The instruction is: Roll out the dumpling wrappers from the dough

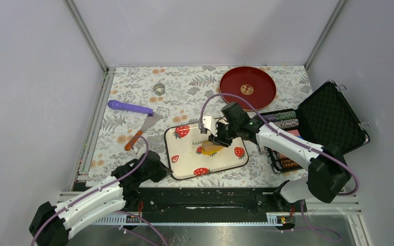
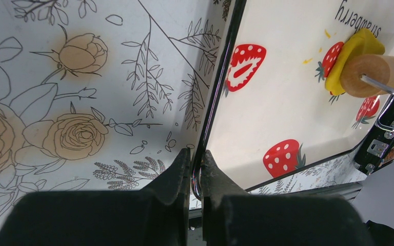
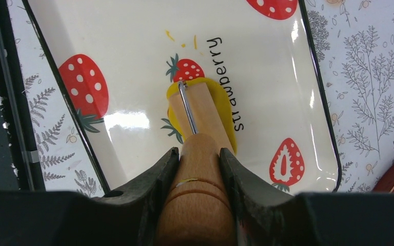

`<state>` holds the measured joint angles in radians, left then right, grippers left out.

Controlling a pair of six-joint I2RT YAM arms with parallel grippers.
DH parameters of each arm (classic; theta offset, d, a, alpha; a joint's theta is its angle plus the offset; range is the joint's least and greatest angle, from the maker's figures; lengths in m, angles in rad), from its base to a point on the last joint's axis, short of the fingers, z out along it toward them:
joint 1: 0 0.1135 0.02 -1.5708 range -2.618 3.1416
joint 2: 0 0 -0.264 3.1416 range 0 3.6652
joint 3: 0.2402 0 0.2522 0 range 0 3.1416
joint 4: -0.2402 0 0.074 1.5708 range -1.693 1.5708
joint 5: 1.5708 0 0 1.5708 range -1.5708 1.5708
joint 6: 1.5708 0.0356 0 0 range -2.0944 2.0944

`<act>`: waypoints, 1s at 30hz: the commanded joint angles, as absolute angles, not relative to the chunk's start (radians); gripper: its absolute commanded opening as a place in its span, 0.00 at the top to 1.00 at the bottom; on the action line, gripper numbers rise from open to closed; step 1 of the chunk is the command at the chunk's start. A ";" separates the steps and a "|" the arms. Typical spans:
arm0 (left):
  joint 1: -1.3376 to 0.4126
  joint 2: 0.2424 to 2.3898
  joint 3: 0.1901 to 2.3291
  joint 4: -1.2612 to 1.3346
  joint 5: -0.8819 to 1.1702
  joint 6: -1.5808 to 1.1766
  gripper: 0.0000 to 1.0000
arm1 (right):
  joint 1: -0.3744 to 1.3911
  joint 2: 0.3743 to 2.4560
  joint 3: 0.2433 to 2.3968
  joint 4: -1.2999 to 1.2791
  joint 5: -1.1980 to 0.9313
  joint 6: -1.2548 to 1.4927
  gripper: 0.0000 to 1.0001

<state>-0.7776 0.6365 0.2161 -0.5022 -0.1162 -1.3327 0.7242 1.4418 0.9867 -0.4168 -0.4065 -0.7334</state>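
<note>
While atop dough (image 2: pixel 356 46), roller (image 3: pixel 208 113) seemingly mid-tray (image 3: pixel 133 51)

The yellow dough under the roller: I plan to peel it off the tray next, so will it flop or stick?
Probably floppy: the dough lies squashed and irregular under the wooden roller, so it looks soft. It may stick or tear, since yellow smears cling to the glossy tray. Flattened, it seems unlikely to roll.
</note>
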 commanded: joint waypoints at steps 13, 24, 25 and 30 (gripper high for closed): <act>-0.764 0.644 0.191 -0.560 -0.161 -1.339 1.00 | 0.766 1.499 0.873 -0.899 -0.479 -0.639 1.00; -0.764 0.644 0.189 -0.558 -0.162 -1.339 1.00 | 0.742 1.283 1.031 -0.717 -0.336 -0.553 1.00; -0.763 0.644 0.189 -0.558 -0.162 -1.339 1.00 | 0.737 1.277 1.052 -0.697 -0.328 -0.543 1.00; -0.764 0.644 0.187 -0.558 -0.161 -1.338 1.00 | 0.697 1.267 1.124 -0.596 -0.353 -0.508 1.00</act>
<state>-0.7773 0.6365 0.2153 -0.5011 -0.1165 -1.3331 0.7300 1.3113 1.0286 -0.6838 -0.3630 -0.5602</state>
